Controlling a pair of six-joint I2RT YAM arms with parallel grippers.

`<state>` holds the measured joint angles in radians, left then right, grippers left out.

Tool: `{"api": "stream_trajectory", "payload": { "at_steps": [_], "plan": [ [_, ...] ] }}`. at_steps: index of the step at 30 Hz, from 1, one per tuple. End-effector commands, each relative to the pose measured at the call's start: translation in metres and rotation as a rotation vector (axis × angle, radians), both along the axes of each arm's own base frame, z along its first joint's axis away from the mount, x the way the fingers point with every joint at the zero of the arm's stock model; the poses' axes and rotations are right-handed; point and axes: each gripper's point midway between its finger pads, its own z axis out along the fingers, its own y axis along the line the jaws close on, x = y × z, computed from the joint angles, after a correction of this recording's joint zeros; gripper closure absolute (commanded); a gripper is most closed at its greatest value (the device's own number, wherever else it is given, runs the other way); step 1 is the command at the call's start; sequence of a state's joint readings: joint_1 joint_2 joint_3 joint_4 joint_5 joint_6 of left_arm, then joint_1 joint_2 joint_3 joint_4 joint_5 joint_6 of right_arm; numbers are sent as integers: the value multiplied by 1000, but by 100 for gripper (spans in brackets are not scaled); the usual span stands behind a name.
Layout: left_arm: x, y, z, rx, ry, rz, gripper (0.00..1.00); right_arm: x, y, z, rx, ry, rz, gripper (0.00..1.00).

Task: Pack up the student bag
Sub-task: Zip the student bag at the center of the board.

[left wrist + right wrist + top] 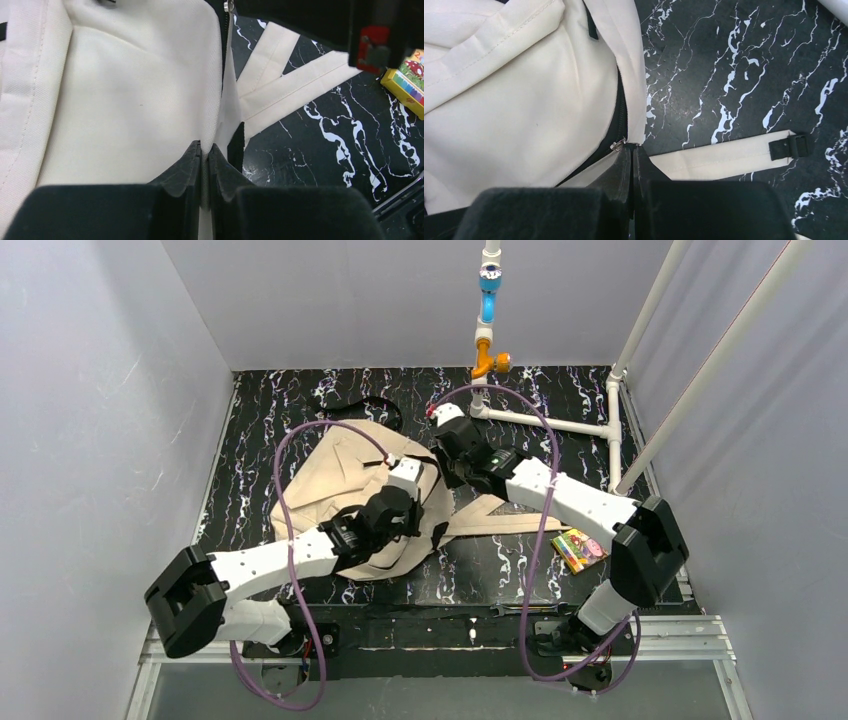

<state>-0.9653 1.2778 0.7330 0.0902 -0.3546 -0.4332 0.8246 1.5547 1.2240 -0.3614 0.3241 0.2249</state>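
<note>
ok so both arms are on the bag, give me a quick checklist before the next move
1. Left jaws shut on bag cloth: ok.
2. Right jaws shut at the zip: ok; whether they hold the pull or only cloth: cannot tell.
3. Bag mouth wide enough to load: cannot tell, only a narrow dark gap shows.
4. Strap out of the jaws: ok, it lies flat on the table beside them.
5. Box of colours packed: not ok, it lies on the table by the right arm.
</note>
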Motion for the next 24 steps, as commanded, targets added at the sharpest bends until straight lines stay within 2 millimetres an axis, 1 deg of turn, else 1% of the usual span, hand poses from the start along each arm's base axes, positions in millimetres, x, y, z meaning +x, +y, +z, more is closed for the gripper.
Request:
{"api": "stream_trajectory", "payload": {
  "at_steps": [1,3,6,8,10,12,13,14,17,18,19,20,21,22,23,24],
  "plan": [
    [-21,23,-24,75,3,-66,99,45,-26,36,-145,-157,-182,99],
    [-28,20,-27,52,-2,-118,100,52,-15,39,-145,-178,-146,99],
    [-37,11,-27,-7,-29,-194,100,70,-5,38,-189,-216,-135,99],
    [-42,9,-26,-22,-39,-227,100,82,-9,36,-257,-233,-161,99],
    [-46,9,-27,-26,-37,-243,100,85,-12,38,-299,-228,-177,99],
    [-50,10,-30,-36,-26,-254,100,86,-14,45,-273,-246,-191,99],
    [-53,9,-32,-48,-21,-264,100,86,-13,46,-254,-247,-184,99],
    [-55,9,-33,-61,-20,-268,100,87,-10,48,-231,-247,-173,99],
    [-64,5,-40,-96,3,-303,100,88,15,43,-153,-256,-58,99],
    [-66,5,-43,-101,13,-303,100,94,22,41,-117,-273,-48,99],
    [-66,6,-44,-107,21,-294,100,99,25,39,-106,-262,-41,99],
    [-65,5,-43,-113,23,-286,100,102,24,35,-108,-231,-61,99],
    [-65,4,-40,-125,23,-279,100,103,19,32,-115,-197,-99,99],
    [-64,4,-37,-137,25,-268,100,101,13,29,-110,-158,-131,99],
    [-62,2,-34,-155,31,-246,97,97,9,26,-99,-123,-147,99],
    [-61,1,-32,-164,38,-238,87,91,3,23,-89,-87,-159,91]
  ]
}}
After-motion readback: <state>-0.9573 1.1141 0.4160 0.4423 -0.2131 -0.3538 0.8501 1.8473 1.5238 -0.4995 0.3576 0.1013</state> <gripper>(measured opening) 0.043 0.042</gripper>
